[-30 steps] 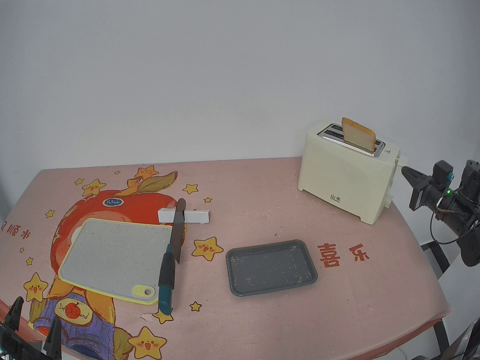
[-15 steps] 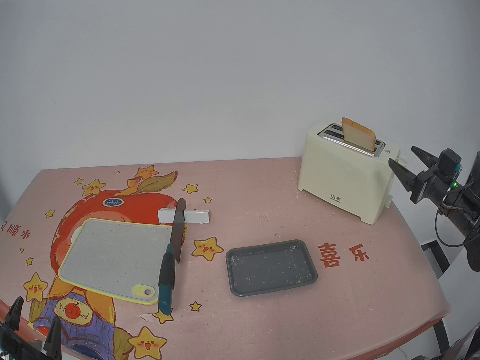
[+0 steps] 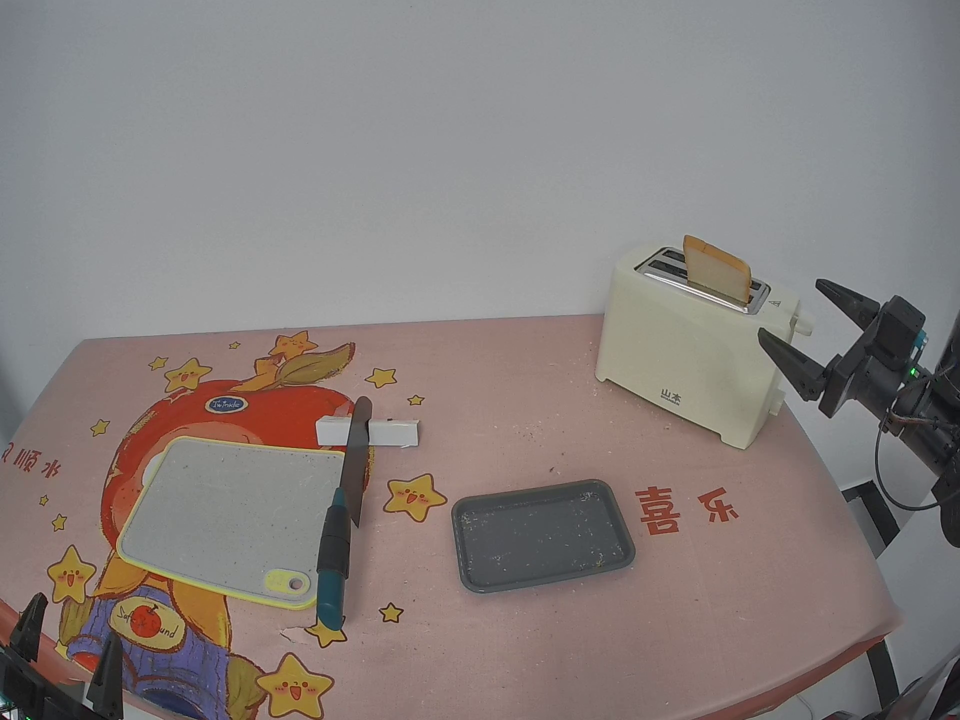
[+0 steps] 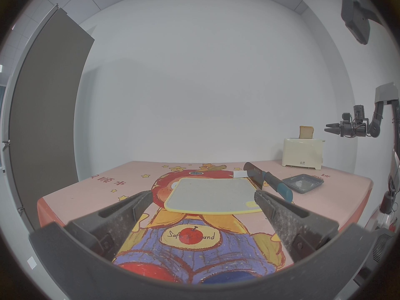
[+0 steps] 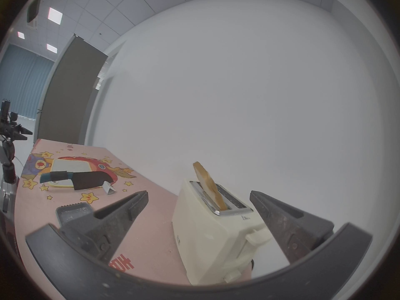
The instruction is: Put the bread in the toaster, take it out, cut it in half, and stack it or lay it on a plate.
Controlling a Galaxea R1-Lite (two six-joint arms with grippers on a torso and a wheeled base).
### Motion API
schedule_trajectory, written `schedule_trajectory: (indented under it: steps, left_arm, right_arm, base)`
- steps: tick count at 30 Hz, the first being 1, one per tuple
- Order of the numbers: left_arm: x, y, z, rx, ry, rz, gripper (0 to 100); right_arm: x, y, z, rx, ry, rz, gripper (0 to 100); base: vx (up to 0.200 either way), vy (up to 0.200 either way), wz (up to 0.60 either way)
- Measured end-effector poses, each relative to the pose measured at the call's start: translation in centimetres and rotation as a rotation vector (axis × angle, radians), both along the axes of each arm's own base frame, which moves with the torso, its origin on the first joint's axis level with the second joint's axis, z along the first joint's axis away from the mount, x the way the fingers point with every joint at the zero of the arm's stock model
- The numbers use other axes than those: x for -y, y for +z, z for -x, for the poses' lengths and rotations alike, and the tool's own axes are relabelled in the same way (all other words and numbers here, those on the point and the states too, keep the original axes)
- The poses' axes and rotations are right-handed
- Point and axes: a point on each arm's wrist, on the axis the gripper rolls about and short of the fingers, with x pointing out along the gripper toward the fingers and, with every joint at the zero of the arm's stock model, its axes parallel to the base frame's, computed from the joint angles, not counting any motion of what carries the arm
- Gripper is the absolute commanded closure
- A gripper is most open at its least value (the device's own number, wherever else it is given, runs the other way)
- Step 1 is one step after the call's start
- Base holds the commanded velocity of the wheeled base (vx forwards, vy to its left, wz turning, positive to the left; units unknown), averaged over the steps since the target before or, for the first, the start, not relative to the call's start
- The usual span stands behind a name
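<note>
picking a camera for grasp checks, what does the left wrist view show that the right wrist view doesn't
Left wrist view: the right gripper seen whole from outside, fingers open, beside the toaster. Right wrist view: the toaster's top slots and side lever. Both: bread standing in the toaster, knife, cutting board, grey tray.

A bare test room: blank white wall [image 3: 400,102], tiled ceiling [image 5: 125,5], cartoon tablecloth [image 3: 520,392].
</note>
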Motion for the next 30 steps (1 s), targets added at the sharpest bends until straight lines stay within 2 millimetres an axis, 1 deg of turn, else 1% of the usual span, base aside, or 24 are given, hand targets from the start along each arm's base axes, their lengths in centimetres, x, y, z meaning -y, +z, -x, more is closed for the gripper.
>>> schedule_trajectory:
  steps: [7, 11, 15, 21, 28, 29, 30]
  left_arm:
    - [0.0, 0.0, 0.0, 0.000, 0.000, 0.000, 0]
    - [0.0, 0.0, 0.0, 0.000, 0.000, 0.000, 0]
    - [0.0, 0.0, 0.0, 0.000, 0.000, 0.000, 0]
    - [0.0, 0.0, 0.0, 0.000, 0.000, 0.000, 0]
    - [0.0, 0.0, 0.0, 0.000, 0.000, 0.000, 0]
    - [0.0, 0.0, 0.0, 0.000, 0.000, 0.000, 0]
    - [0.0, 0.0, 0.0, 0.000, 0.000, 0.000, 0]
  right_arm:
    - [0.5, 0.9, -3.2, 0.036, -0.005, 0.079, 0]
    - [0.4, 1.1, -4.8, 0.052, 0.016, 0.108, 0]
    - [-0.3, 0.9, -6.2, 0.061, 0.038, 0.128, 0]
    - [-1.0, 0.1, -7.5, 0.048, 0.059, 0.132, 0]
    - [-1.3, -0.2, -8.4, 0.045, 0.065, 0.133, 0]
    - [-1.4, -0.2, -8.5, 0.046, 0.066, 0.133, 100]
    - [-1.4, -0.2, -8.6, 0.046, 0.066, 0.133, 100]
  base:
    - [0.000, 0.000, 0.00]
    - [0.000, 0.000, 0.00]
    - [0.000, 0.000, 0.00]
    - [0.000, 0.000, 0.00]
    - [0.000, 0.000, 0.00]
    - [0.000, 0.000, 0.00]
    - [0.000, 0.000, 0.00]
